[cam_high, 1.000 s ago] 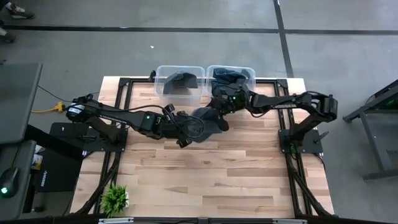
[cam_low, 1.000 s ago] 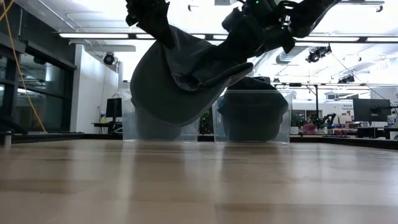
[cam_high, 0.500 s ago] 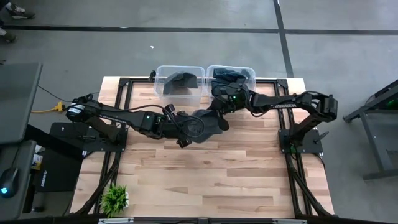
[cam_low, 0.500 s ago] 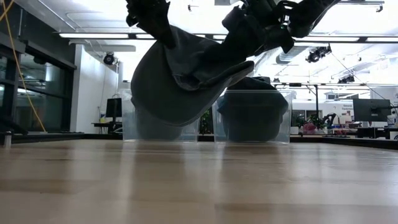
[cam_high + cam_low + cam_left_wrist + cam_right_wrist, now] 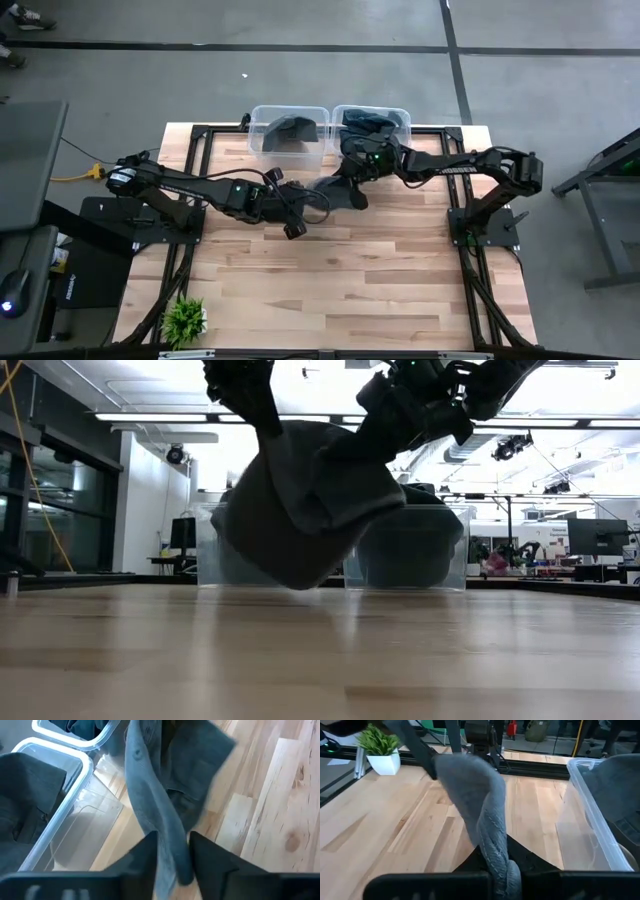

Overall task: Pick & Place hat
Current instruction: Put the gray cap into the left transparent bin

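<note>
I see the hat (image 5: 300, 510) hanging above the table (image 5: 330, 270) — right gripper (image 5: 495, 865) pinching it, left gripper (image 5: 172, 857) loosely spread around its edge.

The hat (image 5: 300, 510) is motion-blurred in the low view and hides most of the left bin (image 5: 215, 555) behind it. Both arms are cut off at that picture's top. The right claw (image 5: 495, 862) has its fingertips buried under hat cloth.

My left arm: stretched low across the table toward the middle, left gripper (image 5: 172, 862) raised off the surface, fingers parted a little around a fold of the hat (image 5: 165, 795).

My right arm: reaching in from the opposite side, right gripper (image 5: 497, 862) clamped tight on the hat's edge, also held aloft.
</note>
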You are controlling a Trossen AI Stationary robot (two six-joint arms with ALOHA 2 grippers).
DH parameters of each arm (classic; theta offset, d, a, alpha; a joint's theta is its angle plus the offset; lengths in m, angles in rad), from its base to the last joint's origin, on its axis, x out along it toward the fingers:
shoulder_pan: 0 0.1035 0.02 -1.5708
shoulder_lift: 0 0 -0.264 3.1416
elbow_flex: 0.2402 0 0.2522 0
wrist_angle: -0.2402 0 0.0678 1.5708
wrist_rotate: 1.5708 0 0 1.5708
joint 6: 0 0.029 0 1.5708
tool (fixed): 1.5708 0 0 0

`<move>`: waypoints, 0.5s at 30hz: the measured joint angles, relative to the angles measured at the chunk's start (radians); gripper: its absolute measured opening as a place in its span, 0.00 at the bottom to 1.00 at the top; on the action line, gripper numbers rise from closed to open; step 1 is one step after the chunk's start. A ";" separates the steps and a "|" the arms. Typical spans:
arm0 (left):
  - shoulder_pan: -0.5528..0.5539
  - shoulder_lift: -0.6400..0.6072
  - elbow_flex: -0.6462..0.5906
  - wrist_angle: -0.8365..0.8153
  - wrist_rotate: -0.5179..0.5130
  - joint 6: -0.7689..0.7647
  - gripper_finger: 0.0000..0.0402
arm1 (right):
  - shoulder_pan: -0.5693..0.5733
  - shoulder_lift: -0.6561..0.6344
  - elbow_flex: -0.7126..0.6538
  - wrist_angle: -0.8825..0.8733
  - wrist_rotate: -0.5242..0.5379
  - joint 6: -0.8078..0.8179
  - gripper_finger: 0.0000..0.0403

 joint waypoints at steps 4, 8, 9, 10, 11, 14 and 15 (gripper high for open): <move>0.000 0.000 0.028 -0.031 0.001 0.005 0.43 | 0.000 0.000 0.000 -0.007 0.021 -0.004 0.00; 0.000 0.000 0.146 -0.151 -0.014 -0.022 0.58 | 0.002 0.000 0.000 -0.015 0.033 0.001 0.00; 0.000 0.000 0.185 -0.195 -0.029 -0.041 0.60 | 0.005 0.000 0.000 -0.018 0.044 0.002 0.00; 0.000 0.000 0.226 -0.242 -0.052 -0.059 0.62 | 0.010 0.000 0.000 -0.023 0.055 0.002 0.00; -0.001 -0.001 0.264 -0.288 -0.079 -0.078 0.63 | 0.016 0.000 0.000 -0.028 0.065 0.002 0.00; 0.000 -0.003 0.341 -0.416 -0.173 -0.134 0.64 | 0.044 -0.005 0.000 -0.043 0.108 -0.004 0.00; 0.000 -0.003 0.352 -0.441 -0.200 -0.152 0.64 | 0.054 -0.009 0.000 -0.053 0.125 -0.009 0.00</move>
